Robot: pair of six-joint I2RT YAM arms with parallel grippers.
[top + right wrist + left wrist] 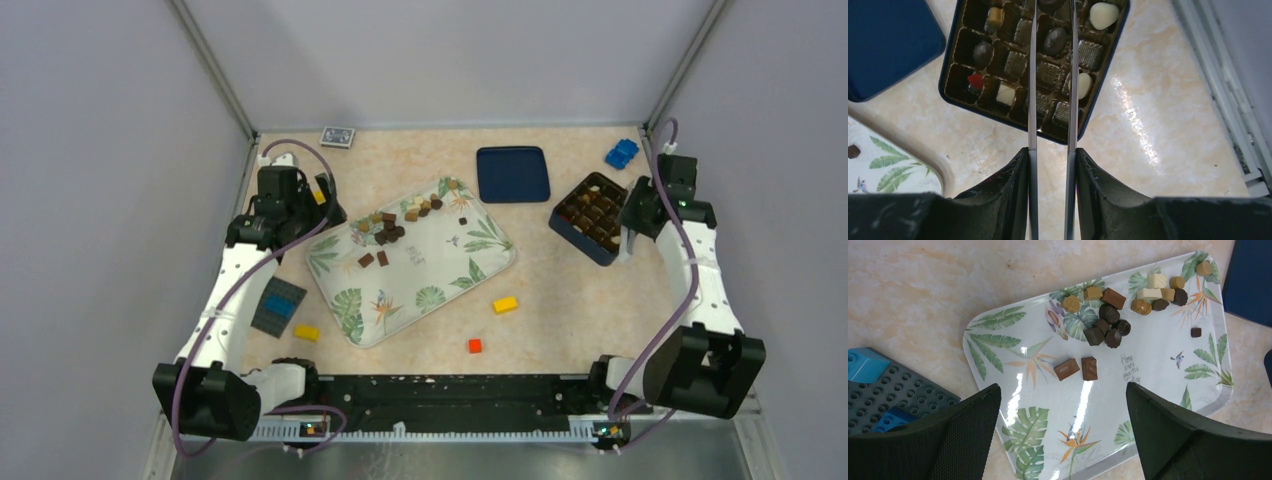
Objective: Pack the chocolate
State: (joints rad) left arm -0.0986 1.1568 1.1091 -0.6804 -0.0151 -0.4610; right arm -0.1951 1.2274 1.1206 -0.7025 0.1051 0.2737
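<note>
At the far left the left end effector (325,205) hangs released over the worktop (560,300), its fingers (968,430) spread wide with nothing between them; beside its arm lie a grey studded plate (278,305) and a yellow brick (306,332). The leaf-patterned tray (440,265) carries the loose chocolate (392,226), bunched toward its far edge. The overhead view shows it only as brown specks; the left wrist view sorts it into dark, caramel and cream pieces, with two brown squares (1077,368) lying apart from the cluster. Right of the tray sit a second yellow brick (505,304) and a red brick (474,346), with a blue lid (513,173) farther back. The box (590,213) stands near the right edge; the right wrist view shows its compartments, most holding a piece. The right end effector (1052,75) holds two thin blades narrowly apart above the box. Their tips run out of view, so I cannot tell whether it grips anything.
</note>
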